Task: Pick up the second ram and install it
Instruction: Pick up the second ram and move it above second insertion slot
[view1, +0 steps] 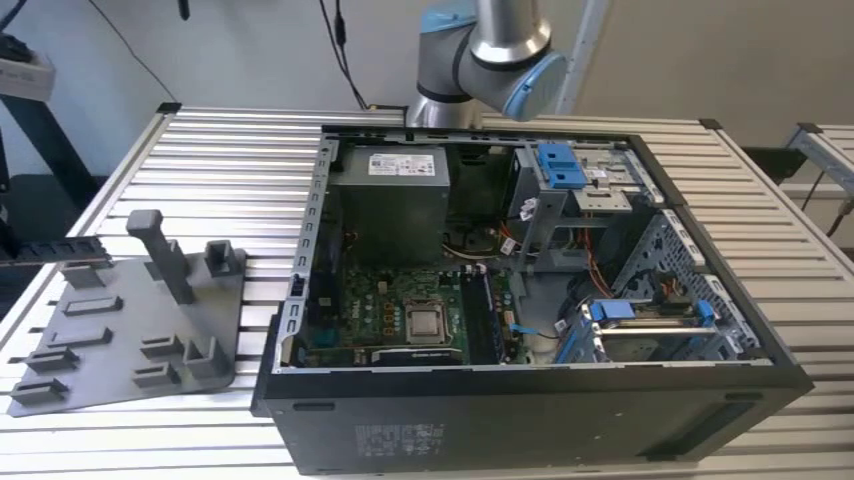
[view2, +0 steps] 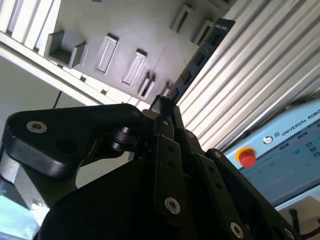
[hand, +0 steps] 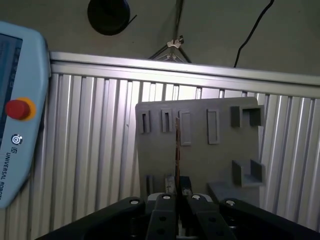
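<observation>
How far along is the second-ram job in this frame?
Done: the gripper is shut on the second ram, so the grasp is made. In hand: the stick is held at the grey tray; it has cleared its slot. Left: the install, since the stick is not yet in the computer case.

Bench (view1: 214, 150) is ribbed bare metal, bright and smooth. Tray (view1: 127, 355): matt grey plastic. Case (view1: 534, 420), dull black painted metal. Gripper (view2: 166, 103), matt black with shiny screw heads, on a dark, matt memory stick (view2: 197, 58).
</observation>
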